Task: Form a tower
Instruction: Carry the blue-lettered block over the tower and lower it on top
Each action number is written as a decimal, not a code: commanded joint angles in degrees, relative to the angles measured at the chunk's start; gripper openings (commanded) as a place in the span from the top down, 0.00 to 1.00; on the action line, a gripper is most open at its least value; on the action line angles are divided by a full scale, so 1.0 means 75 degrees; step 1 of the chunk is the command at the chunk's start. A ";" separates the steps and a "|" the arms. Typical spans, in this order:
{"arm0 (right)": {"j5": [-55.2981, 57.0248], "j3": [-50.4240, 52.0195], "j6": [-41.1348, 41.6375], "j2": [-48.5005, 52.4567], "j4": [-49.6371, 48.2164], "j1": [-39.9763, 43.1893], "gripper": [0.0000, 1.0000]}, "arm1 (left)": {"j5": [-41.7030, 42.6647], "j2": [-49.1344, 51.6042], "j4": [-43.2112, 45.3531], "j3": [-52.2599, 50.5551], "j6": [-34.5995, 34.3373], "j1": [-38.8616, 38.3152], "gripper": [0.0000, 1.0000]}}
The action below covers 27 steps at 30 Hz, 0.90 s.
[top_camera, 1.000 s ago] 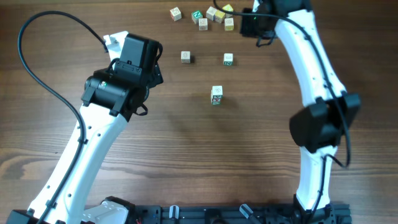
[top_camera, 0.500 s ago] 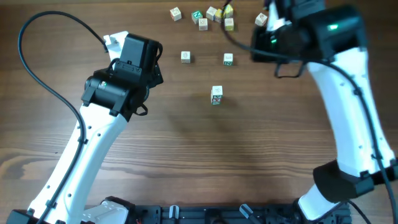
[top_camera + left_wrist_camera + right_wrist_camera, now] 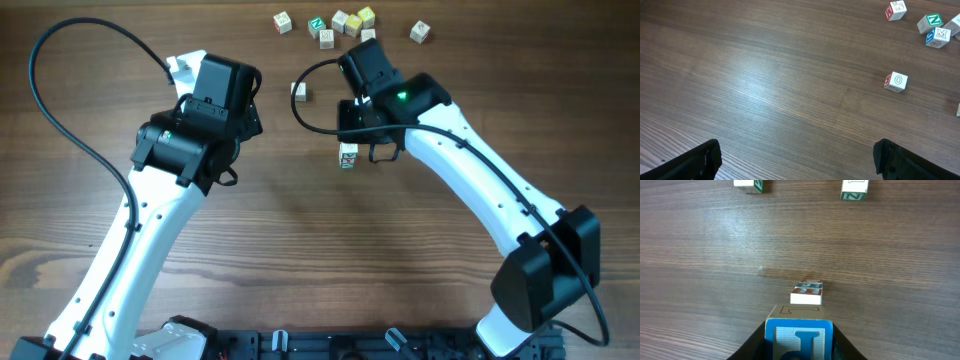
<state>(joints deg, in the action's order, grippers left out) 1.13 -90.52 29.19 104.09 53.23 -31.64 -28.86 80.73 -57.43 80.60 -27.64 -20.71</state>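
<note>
We see the tower standing near the middle of the table, somewhat closer to the far edge than to the near one. It is a narrow column of whitish letter cubes with green and red marks on its sides. From the right wrist view the tower shows a plain pale top face and red marks on the face behind it.

The right gripper is closed narrowly on a blue-lettered cube, one finger against each side of it. In that view the held cube sits just short of the tower, in line with it; we cannot tell whether they touch or how high the cube hangs. From overhead the right gripper is hidden under its own wrist, just on the far side of the tower.

The left gripper stands wide, with nothing between its fingers, over bare wood toward the left side of the table. Ahead of it lies an O cube on its own.

Along the far edge we see a cluster of loose cubes, one of them a yellowish cube, with a single cube a little to the right of them.
</note>
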 commanded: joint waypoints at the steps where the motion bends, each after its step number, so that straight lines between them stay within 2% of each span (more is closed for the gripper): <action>1: 0.0009 0.0289 0.0096 0.0128 -0.0009 -0.0015 0.75 | -0.0017 -0.0035 0.0017 0.0009 0.0085 0.0035 0.00; 22: 0.0216 0.0289 -0.0093 0.0796 -0.0082 -0.0259 0.75 | -0.0020 -0.0035 0.0017 0.0009 0.0085 0.0035 0.00; 27: 0.0367 0.0289 -0.0096 0.0822 -0.0099 -0.0259 0.71 | -0.0020 -0.0035 0.0017 0.0009 0.0085 0.0035 0.00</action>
<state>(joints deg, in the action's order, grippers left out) 2.00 -88.60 28.88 109.21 52.62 -33.41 -28.86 80.73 -57.43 80.60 -27.64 -20.71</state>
